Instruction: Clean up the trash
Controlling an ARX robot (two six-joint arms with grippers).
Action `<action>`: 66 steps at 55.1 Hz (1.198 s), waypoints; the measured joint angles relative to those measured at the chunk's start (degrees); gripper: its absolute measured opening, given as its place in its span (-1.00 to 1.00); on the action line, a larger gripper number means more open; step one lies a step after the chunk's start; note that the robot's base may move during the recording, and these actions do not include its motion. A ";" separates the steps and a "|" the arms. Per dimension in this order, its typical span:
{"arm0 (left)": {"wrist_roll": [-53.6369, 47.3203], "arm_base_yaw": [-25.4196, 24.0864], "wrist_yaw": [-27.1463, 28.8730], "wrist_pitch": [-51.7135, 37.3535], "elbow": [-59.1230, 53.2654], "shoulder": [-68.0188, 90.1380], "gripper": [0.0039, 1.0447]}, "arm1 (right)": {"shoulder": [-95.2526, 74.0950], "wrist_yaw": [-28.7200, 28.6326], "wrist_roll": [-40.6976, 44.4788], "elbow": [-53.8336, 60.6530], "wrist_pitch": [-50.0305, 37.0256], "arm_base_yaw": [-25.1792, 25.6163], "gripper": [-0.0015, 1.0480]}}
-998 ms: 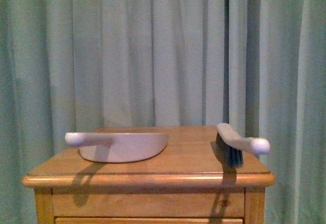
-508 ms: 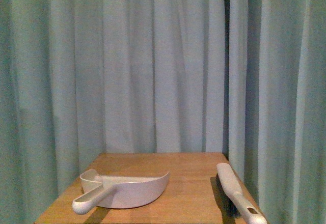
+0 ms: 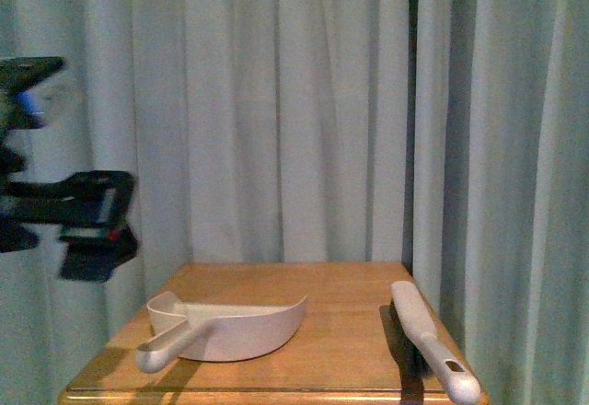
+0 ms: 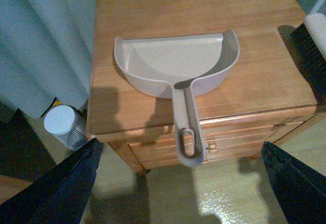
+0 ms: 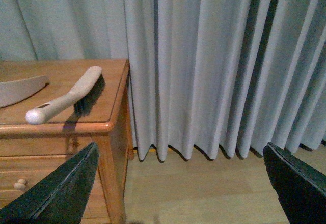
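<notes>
The trash is out of view in every frame. A beige dustpan (image 3: 225,329) lies on the wooden table (image 3: 340,299), and its handle (image 4: 186,132) sticks out over the front edge. A hand brush (image 3: 428,341) lies along the table's right side. My left gripper (image 4: 179,147) is open, high above the dustpan's handle, with nothing between its dark fingers (image 4: 66,188). My right gripper (image 5: 179,150) is open beside the table, over the floor, with the brush (image 5: 66,99) off to one side.
Pale curtains (image 3: 304,110) hang close behind and beside the table. A white ribbed canister (image 4: 63,127) stands on the floor at the table's corner. The table has drawers (image 4: 224,142) in its front. My left arm's dark body (image 3: 83,221) shows blurred at the front view's left.
The front view has gone from level with the table top to looking down on it. My left arm has come into view at the left edge. Dustpan and brush lie as before.
</notes>
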State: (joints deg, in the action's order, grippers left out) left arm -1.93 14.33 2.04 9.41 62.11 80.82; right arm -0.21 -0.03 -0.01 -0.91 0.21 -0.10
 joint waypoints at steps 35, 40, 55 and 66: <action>0.74 2.54 9.77 9.18 25.70 32.06 0.86 | 0.00 0.00 0.00 0.00 0.00 0.00 0.86; 1.14 2.43 10.05 9.35 25.70 33.38 0.86 | 0.00 0.00 0.00 0.00 0.00 0.00 0.86; 1.11 2.71 10.91 9.33 25.70 34.80 0.86 | 0.00 0.00 -0.02 0.00 0.00 0.00 0.86; 1.09 3.13 11.45 8.83 25.70 35.89 0.86 | 0.00 0.00 -0.02 0.00 0.00 0.00 0.86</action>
State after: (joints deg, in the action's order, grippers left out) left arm -0.84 17.45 13.50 18.24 87.81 116.71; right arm -0.21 -0.03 -0.03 -0.91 0.21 -0.10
